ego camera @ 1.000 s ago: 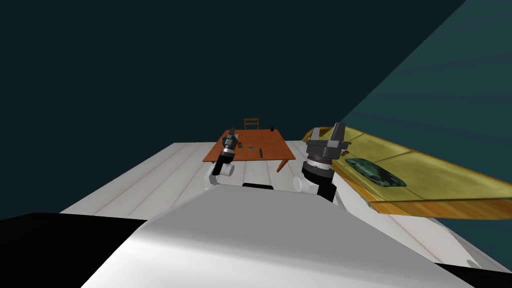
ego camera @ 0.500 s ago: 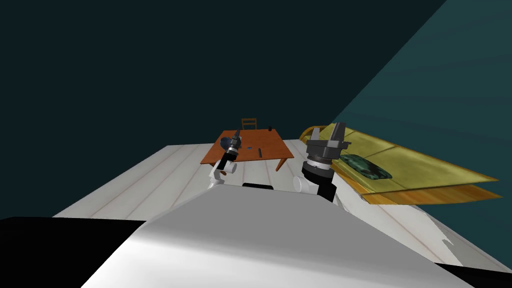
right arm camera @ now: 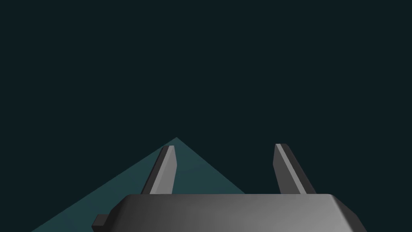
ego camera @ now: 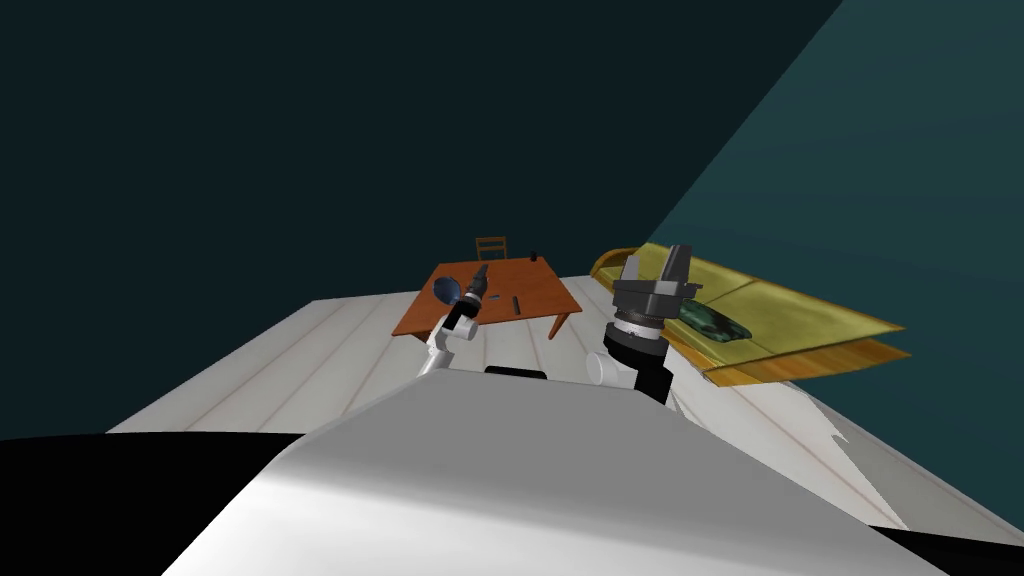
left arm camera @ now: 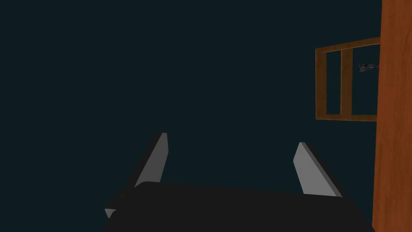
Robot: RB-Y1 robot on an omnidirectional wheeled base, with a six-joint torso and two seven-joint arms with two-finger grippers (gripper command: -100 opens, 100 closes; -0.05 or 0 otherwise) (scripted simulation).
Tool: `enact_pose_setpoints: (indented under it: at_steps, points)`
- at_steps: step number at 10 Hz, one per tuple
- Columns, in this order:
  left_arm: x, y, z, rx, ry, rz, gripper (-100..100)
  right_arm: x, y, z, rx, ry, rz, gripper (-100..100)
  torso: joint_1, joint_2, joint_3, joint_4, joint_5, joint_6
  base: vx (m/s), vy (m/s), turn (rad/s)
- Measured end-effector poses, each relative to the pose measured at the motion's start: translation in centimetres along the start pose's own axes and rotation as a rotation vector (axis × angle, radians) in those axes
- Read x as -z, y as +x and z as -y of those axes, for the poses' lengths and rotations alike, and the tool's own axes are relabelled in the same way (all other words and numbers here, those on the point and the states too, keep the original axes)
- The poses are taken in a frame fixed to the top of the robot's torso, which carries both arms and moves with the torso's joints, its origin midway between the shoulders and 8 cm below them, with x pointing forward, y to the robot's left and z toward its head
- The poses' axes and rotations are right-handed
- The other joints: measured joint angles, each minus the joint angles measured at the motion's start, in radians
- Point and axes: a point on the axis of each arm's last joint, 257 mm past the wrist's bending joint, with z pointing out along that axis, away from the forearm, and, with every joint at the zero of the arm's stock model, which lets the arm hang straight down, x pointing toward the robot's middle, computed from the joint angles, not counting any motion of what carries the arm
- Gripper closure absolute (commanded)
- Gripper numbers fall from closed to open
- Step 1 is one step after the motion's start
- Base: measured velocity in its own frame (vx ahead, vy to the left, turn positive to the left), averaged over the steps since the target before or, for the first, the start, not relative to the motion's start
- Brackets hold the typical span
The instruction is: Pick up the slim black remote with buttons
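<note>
Remote point(ego camera: 516, 303), slim and dark, lies flat on the orange-brown table point(ego camera: 540, 290), right of the middle and closer to the near edge than to the far one. Its long axis runs from the near edge toward the far edge; I cannot tell which end bears the buttons.

Since a second ago my head camera has shifted, so the table and the yellow sofa point(ego camera: 790, 325) sit differently in view. The left arm has swung to the right over the table. The remote itself has kept its place on the tabletop.

The left gripper point(ego camera: 480, 270) hangs over the table's middle, fingers spread with nothing between them. The remote lies apart from it, toward the right edge and a little nearer to me. A blue round thing point(ego camera: 447, 290) sits just on the gripper's other side, toward the left edge. The right gripper point(ego camera: 655, 265) is raised in front of the sofa, its fingers spread and bare.
</note>
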Motion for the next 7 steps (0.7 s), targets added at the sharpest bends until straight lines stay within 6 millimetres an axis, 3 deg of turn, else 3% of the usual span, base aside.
enact_pose_setpoints:
  at_steps: [7]
  points:
    - [-1.8,2.1,-7.3,-0.032,-0.205,-0.069,-100,0.0,0.0,0.0,0.000,0.000,0.000,0,-0.001,0.000,0.000,0.000,0.000,-0.001,0.004,0.018,-0.122]
